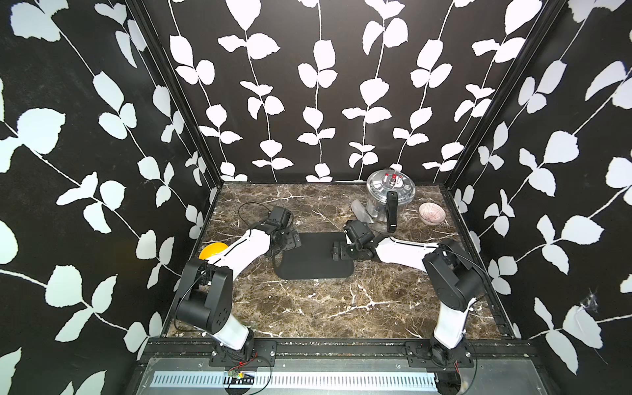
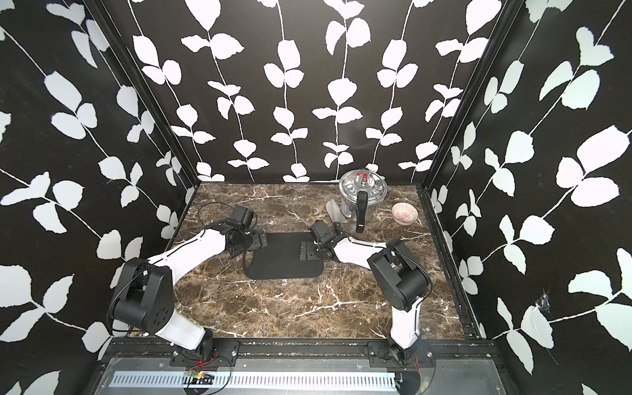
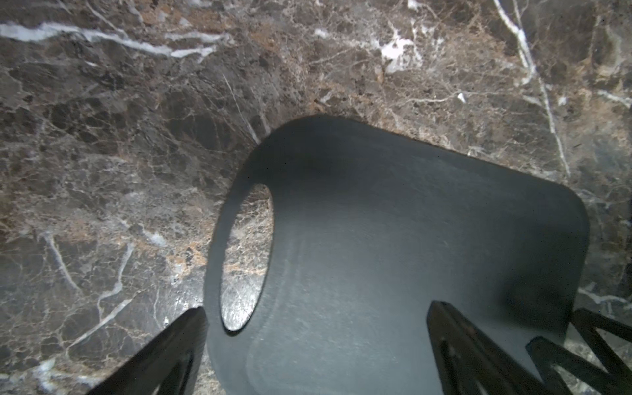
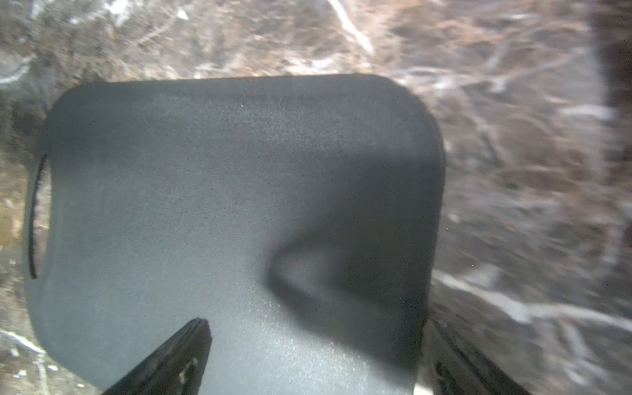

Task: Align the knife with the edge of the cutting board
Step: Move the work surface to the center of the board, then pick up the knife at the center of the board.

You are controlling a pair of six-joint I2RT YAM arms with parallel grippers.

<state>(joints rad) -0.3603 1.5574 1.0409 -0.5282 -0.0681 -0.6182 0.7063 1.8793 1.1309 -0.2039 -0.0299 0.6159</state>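
The cutting board (image 1: 313, 260) lies flat in the middle of the marble table, matte black, with its loop handle toward the left arm. The knife (image 1: 361, 209), a cleaver with a silver blade, lies on the table beside the steel pot, away from the board; my right wrist hides part of its handle. My left gripper (image 1: 293, 241) hangs open over the board's handle end (image 3: 376, 222). My right gripper (image 1: 337, 252) hangs open over the opposite end (image 4: 205, 188). In the wrist views, the left gripper (image 3: 318, 307) and the right gripper (image 4: 316, 321) hold nothing.
A steel pressure pot (image 1: 390, 193) with a long black handle stands at the back right. A pink shell-patterned bowl (image 1: 431, 213) sits to its right. A yellow-orange round thing (image 1: 212, 250) shows behind the left arm, near the left wall.
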